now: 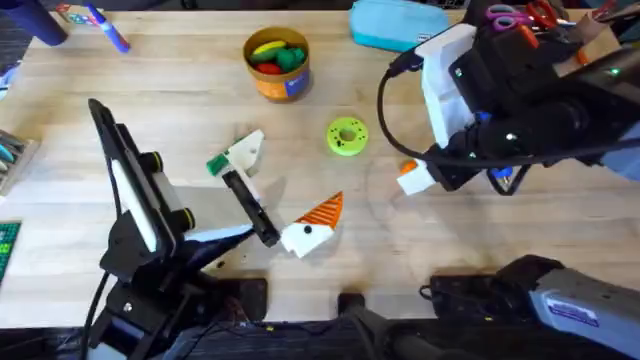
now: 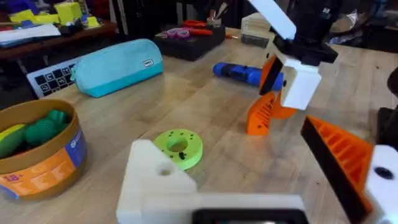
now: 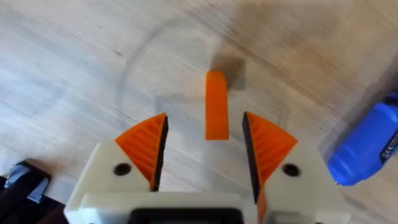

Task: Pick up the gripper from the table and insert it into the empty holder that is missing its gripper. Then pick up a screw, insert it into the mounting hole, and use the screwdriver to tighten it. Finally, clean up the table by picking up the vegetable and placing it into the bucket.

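Observation:
The loose orange gripper pad (image 3: pixel 216 106) stands on the table directly between the open fingers of my right gripper (image 3: pixel 204 152), untouched. The left wrist view shows the ribbed pad (image 2: pixel 261 115) just below my right gripper (image 2: pixel 283 87). My left gripper (image 1: pixel 280 190) rests wide open near the table's middle. One of its fingers is a bare white holder (image 2: pixel 155 180) with a hole and no pad; the other carries an orange ribbed pad (image 2: pixel 339 152). The blue screwdriver (image 2: pixel 245 73) lies beyond the right gripper. Vegetables lie in the orange bucket (image 1: pixel 277 62).
A green disc (image 1: pixel 347 136) with holes lies between the bucket and my right gripper (image 1: pixel 410 178). A teal pouch (image 1: pixel 395 22) sits at the back. A small green piece (image 1: pixel 217 165) lies by the bare holder. A bin with scissors (image 1: pixel 520 15) stands at the back right.

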Robot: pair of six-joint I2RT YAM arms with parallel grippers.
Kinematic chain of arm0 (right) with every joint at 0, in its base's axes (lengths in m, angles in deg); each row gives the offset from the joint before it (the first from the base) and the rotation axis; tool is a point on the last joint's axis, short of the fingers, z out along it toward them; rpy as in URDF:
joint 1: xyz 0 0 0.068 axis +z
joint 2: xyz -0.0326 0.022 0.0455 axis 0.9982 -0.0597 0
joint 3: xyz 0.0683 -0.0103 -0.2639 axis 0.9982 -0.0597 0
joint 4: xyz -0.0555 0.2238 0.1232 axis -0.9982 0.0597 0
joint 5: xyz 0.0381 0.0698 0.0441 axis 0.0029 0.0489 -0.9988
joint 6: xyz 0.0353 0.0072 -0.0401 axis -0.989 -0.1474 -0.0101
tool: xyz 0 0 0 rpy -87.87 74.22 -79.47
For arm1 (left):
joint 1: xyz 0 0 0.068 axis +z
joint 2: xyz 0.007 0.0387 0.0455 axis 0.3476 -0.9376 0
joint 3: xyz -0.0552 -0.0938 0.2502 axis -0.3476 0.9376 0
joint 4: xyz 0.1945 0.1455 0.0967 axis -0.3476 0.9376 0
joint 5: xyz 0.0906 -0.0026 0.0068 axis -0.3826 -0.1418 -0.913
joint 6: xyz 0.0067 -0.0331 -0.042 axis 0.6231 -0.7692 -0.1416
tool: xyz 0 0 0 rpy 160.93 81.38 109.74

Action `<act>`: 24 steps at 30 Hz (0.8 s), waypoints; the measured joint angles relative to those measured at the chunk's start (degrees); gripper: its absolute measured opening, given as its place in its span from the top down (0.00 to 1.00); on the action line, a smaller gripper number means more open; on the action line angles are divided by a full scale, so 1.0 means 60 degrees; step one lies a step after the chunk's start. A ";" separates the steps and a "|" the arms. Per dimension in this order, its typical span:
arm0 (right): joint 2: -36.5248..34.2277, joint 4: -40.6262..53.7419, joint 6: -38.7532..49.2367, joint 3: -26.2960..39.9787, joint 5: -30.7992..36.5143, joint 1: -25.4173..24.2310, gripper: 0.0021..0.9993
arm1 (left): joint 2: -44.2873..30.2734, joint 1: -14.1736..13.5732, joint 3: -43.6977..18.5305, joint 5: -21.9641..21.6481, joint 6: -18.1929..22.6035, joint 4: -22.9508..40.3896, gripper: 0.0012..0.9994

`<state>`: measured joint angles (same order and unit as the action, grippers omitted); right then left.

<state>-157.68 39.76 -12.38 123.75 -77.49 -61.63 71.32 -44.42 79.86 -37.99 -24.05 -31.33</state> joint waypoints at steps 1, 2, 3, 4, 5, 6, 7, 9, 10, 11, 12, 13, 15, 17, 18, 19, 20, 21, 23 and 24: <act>-0.0078 0.0002 -0.0010 0.0000 0.0000 0.0000 0.40 | 0.0000 0.0000 0.0000 0.0000 0.0000 0.0002 0.01; -0.0149 0.0003 -0.0004 -0.0002 0.0000 0.0000 0.43 | 0.0000 0.0000 0.0000 0.0000 0.0000 0.0000 0.01; -0.0213 0.0004 -0.0014 -0.0002 0.0000 0.0000 0.44 | 0.0000 0.0000 0.0000 0.0000 0.0000 -0.0002 0.01; -0.0265 0.0004 -0.0015 -0.0002 0.0000 0.0000 0.45 | 0.0002 0.0000 0.0000 0.0000 0.0000 -0.0002 0.01; -0.0312 0.0005 -0.0013 -0.0002 0.0000 0.0000 0.46 | 0.0002 0.0000 0.0000 0.0000 0.0000 -0.0002 0.01; -0.0344 0.0005 -0.0012 -0.0002 0.0000 0.0000 0.47 | 0.0000 0.0000 0.0000 0.0000 -0.0002 0.0000 0.01; -0.0364 0.0005 -0.0014 -0.0002 0.0000 0.0000 0.48 | 0.0002 0.0000 0.0000 0.0000 -0.0002 0.0002 0.01; -0.0373 0.0002 -0.0014 -0.0002 0.0000 0.0000 0.50 | 0.0000 0.0000 0.0000 0.0000 0.0000 -0.0002 0.01; -0.0373 0.0000 -0.0015 -0.0002 0.0000 0.0000 0.51 | 0.0000 0.0000 0.0000 0.0000 -0.0002 0.0000 0.01; -0.0373 -0.0001 -0.0018 -0.0001 0.0000 0.0000 0.54 | 0.0000 0.0000 0.0000 0.0000 -0.0002 0.0002 0.01; -0.0373 0.0002 -0.0008 0.0000 0.0000 0.0000 0.56 | 0.0000 0.0000 0.0000 0.0000 0.0000 0.0000 0.01; -0.0373 0.0000 -0.0002 -0.0002 0.0000 0.0000 0.59 | 0.0000 0.0000 0.0000 0.0000 0.0000 -0.0002 0.01; -0.0373 0.0002 -0.0015 -0.0002 0.0002 0.0000 0.65 | 0.0000 0.0000 0.0000 0.0000 0.0000 0.0000 0.01; -0.0373 0.0002 -0.0017 0.0000 0.0007 0.0000 0.68 | 0.0000 0.0000 0.0000 0.0000 0.0000 0.0000 0.01; -0.0373 0.0002 0.0003 -0.0002 0.0023 0.0000 0.70 | 0.0000 0.0000 0.0000 0.0000 0.0000 0.0000 0.01; -0.0373 0.0002 0.0015 -0.0002 0.0064 0.0000 0.76 | 0.0002 0.0000 0.0000 0.0000 0.0000 -0.0002 0.01; -0.0373 0.0002 0.0015 -0.0002 0.0110 0.0000 0.81 | 0.0002 0.0000 0.0000 0.0000 0.0000 -0.0002 0.01; -0.0373 0.0000 0.0040 -0.0002 0.0145 0.0000 0.87 | 0.0000 0.0000 0.0000 0.0000 0.0000 -0.0002 0.01; -0.0373 -0.0024 0.0015 0.0002 0.0191 0.0000 0.98 | 0.0004 0.0000 0.0000 0.0000 0.0000 -0.0002 0.01; -0.0373 -0.0024 0.0012 0.0000 0.0193 0.0000 0.99 | 0.0002 0.0000 0.0000 0.0000 0.0000 -0.0002 0.01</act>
<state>-159.92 39.62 -12.31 123.75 -76.33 -61.63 71.33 -44.42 79.86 -37.99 -24.05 -31.34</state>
